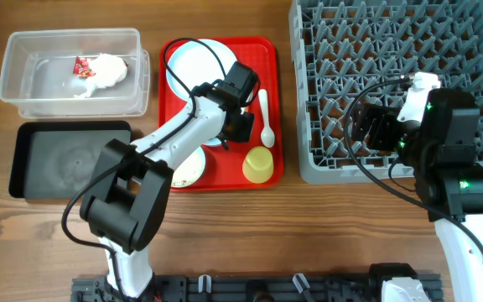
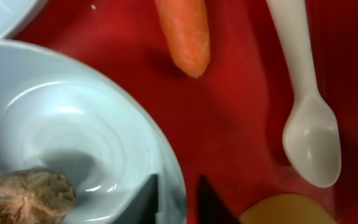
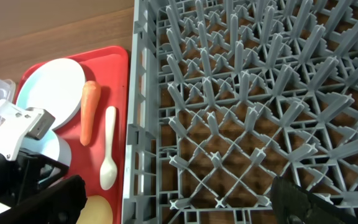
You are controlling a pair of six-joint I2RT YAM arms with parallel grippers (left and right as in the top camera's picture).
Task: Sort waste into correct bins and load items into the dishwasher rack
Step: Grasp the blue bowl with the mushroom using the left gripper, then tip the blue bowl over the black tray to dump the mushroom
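Observation:
My left gripper [image 1: 229,138] is down on the red tray [image 1: 271,50]. In the left wrist view its fingers [image 2: 178,202] straddle the rim of a pale bowl [image 2: 73,124], closing on it, one inside and one outside. A crumpled brown scrap [image 2: 33,196] lies in the bowl. A carrot [image 2: 185,34], a white spoon [image 2: 309,137] and a yellow cup [image 2: 291,211] lie beside it. My right gripper [image 1: 367,126] hovers open and empty over the grey dishwasher rack [image 1: 304,159]; the right wrist view shows its fingers [image 3: 176,190] spread wide.
A white plate [image 1: 195,63] sits at the tray's back. A clear bin [image 1: 23,46] at the back left holds white crumpled waste with a red wrapper [image 1: 99,71]. A black bin [image 1: 65,159] stands in front of it.

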